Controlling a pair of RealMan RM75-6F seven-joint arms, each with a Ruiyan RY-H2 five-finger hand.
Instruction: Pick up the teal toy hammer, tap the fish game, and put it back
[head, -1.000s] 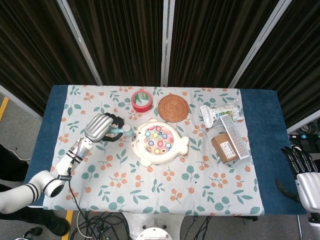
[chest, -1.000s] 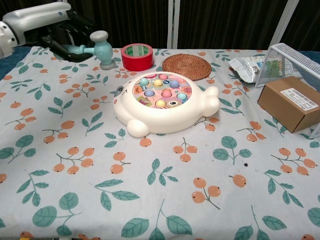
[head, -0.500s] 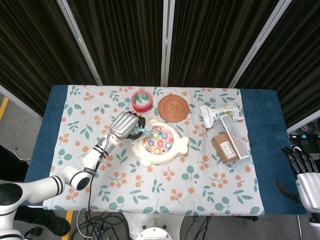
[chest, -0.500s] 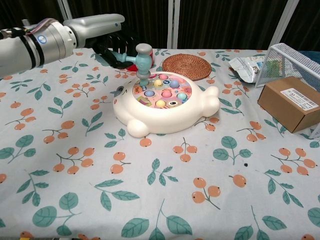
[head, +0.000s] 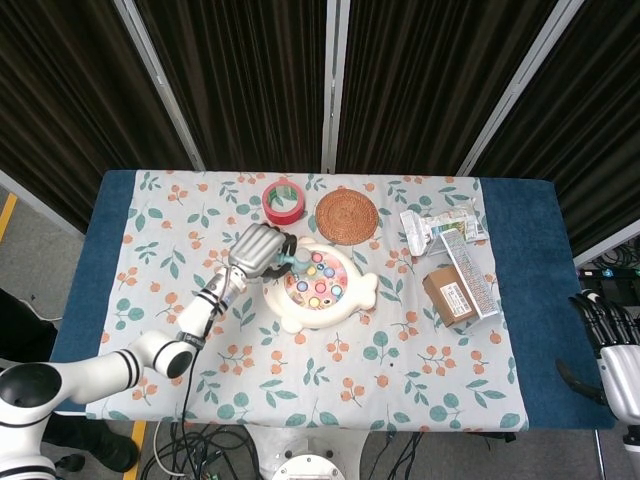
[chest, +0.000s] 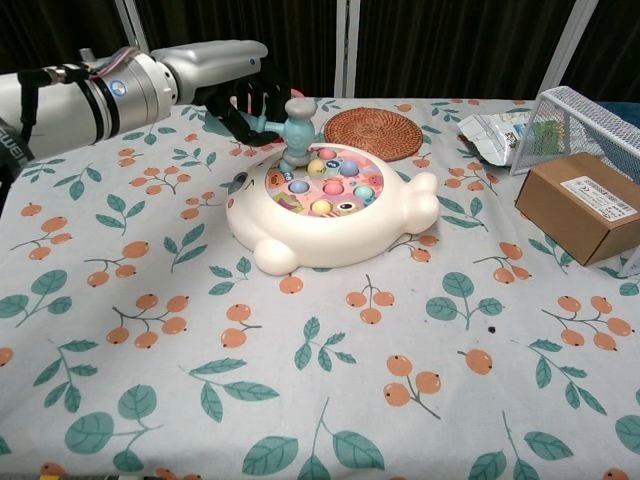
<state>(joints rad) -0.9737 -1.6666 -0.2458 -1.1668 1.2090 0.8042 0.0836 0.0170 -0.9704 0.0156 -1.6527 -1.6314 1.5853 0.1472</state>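
Near edge of the worktop (chest: 330, 420): bare floral cloth. At the near right, off the cloth edge in the head view, the right hand (head: 612, 345) sits beside the worktop, holding nothing, dark fingers (head: 598, 318) spread apart and pointing away.

Middle of the worktop: white fish game (chest: 325, 205), rounded body, its round pink top set with coloured fish pegs. Its tail lobes lie to the right, its snout toward the near left.

Just beyond the game's left far rim: left hand (chest: 225, 80), arm reaching in from the left. Its fingers (chest: 240, 118) are wrapped round the handle of the teal toy hammer (chest: 292, 125). Handle's long axis runs roughly level, left to right, from the palm out toward the game. The head stands crosswise to it, near vertical: grey upper face up, lower face pointing down onto the far-left part of the peg field. The lower face looks to be touching or just above a peg; cannot tell which from either view. In the head view the hammer (head: 291, 262) is mostly covered by the hand (head: 255, 250); the teal head and its grey top show at the game's (head: 322, 285) rim.

To the right: brown cardboard box (chest: 580, 205), with a wire mesh basket (chest: 585, 115) behind it and foil packets (chest: 495, 130) to the left of the basket.

Far side: woven round coaster (chest: 373, 130), then a red tape roll (head: 283, 200) to its left.
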